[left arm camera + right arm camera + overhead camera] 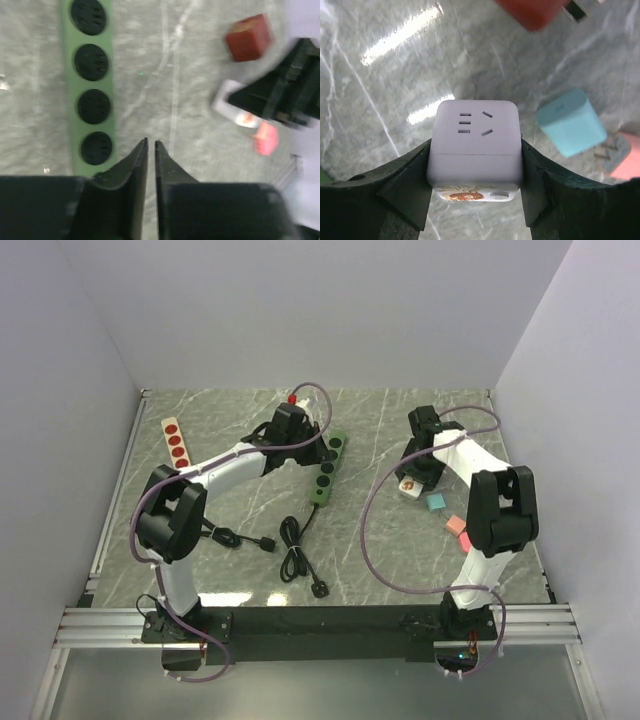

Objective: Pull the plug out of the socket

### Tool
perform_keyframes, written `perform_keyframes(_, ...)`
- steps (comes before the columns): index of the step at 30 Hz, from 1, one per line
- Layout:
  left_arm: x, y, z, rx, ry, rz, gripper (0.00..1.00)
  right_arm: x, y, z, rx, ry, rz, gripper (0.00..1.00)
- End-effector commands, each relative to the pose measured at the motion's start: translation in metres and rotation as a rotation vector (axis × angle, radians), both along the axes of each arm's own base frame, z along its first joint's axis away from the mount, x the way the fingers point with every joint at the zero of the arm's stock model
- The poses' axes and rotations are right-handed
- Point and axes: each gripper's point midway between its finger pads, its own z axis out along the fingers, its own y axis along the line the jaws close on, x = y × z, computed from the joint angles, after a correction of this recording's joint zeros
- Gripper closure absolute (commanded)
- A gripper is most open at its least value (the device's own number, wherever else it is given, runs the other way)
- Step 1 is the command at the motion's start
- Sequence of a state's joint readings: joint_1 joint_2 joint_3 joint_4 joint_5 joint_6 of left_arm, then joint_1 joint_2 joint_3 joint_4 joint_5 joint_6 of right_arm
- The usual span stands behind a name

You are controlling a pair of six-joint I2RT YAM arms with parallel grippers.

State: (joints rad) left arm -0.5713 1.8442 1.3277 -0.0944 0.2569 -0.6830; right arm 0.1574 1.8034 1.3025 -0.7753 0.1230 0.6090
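Observation:
My right gripper (476,155) is shut on the white cube socket (475,142), one finger on each side. The socket's slotted face is bare, with no plug in it. In the top view the socket (409,486) sits low under the right gripper (414,478) on the marble table. A red plug (530,11) with a metal prong lies just beyond the socket, and it shows as a red cube (247,37) in the left wrist view. My left gripper (151,145) hovers beside the green power strip (90,85), fingers almost together and holding nothing.
A teal cube (572,122) and a pink cube (622,157) lie right of the socket. The green power strip (328,468) runs across mid-table, with coiled black cables (292,545) in front of it. A strip with red dots (174,440) lies at the far left.

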Motion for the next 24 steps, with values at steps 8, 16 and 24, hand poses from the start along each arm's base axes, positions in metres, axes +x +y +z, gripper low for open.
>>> perform_keyframes(8, 0.017, 0.030, -0.040, 0.386, -0.003, 0.107, 0.39, 0.005, -0.041, 0.070, -0.103, -0.207, -0.163, 0.30)
perform_keyframes(16, 0.028, 0.017, -0.044, 0.434, -0.064, 0.084, 0.11, 0.001, -0.056, 0.108, -0.128, -0.293, -0.206, 0.07)
perform_keyframes(24, 0.032, 0.001, -0.069, 0.548, -0.090, -0.015, 0.06, 0.002, -0.036, 0.131, -0.010, -0.361, -0.157, 0.05)
